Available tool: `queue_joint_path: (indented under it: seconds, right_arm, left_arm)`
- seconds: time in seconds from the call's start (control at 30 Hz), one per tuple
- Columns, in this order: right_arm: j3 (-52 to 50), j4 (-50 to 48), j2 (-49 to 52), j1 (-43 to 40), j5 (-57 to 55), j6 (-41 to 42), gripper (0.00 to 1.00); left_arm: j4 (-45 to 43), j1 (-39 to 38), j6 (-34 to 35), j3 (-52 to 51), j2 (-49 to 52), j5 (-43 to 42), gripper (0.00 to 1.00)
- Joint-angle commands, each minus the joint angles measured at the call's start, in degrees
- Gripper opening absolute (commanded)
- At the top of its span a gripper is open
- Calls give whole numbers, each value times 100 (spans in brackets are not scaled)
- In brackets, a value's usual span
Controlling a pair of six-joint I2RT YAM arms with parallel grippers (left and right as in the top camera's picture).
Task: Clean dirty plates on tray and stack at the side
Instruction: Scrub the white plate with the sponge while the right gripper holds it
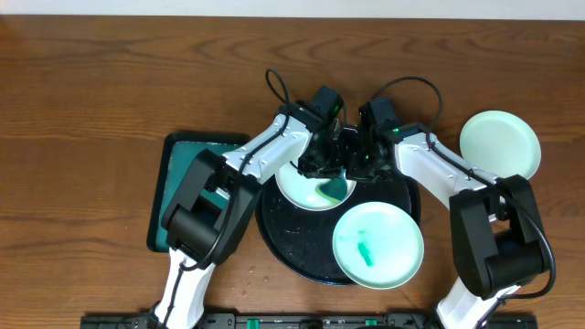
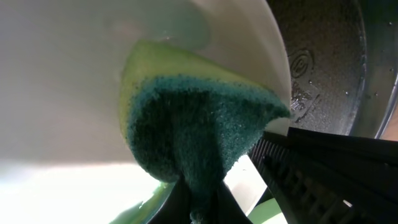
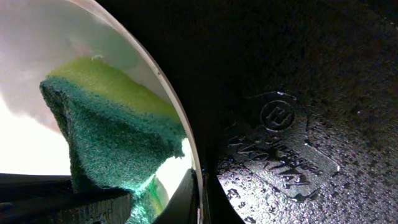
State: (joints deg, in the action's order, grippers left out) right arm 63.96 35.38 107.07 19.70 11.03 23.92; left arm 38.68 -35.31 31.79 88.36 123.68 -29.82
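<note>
On the black tray, toward its far side, one white plate has a green scouring sponge pressed against it, pinched tight by the left end effector. The right end effector is clenched on that plate's rim. A second plate, green-smeared, sits nearer on the tray; a third plate rests on the tabletop at right.

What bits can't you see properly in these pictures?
- Overhead: the left arm and right arm cover most of the round white plate on the large round black tray, so any smear there is hidden.
- Overhead: the left arm hides part of the rectangular dark-green tray.
- Left wrist: the green-and-yellow scouring sponge takes up the centre of the view and covers part of the plate near its rim.
- Right wrist: the black tray's embossed lettering is too dim to read.
</note>
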Motion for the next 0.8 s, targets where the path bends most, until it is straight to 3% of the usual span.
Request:
queue_joint_path:
  seconds: [0.0,0.1,0.23,0.5,0.67,0.77]
  right_arm:
    - [-44,-20,11,76,-2,-81,1]
    - [-44,4,11,76,-4,-81,1]
    - [-44,15,11,76,-4,-81,1]
    - [-44,15,11,76,-4,-81,1]
    - [-44,17,11,76,-4,-81,1]
    - [-44,11,11,76,-4,-81,1]
  left_arm:
    - [400,-17,157,-48,310,822,7]
    - [1001,195,249,-48,310,2197,7]
    - [1639,496,389,-48,310,3401,7]
    - [2109,841,802,-48,310,4452,7]
    - [2050,780,791,-48,310,4076,7]
    - [1545,697,199,-48,310,2352,7]
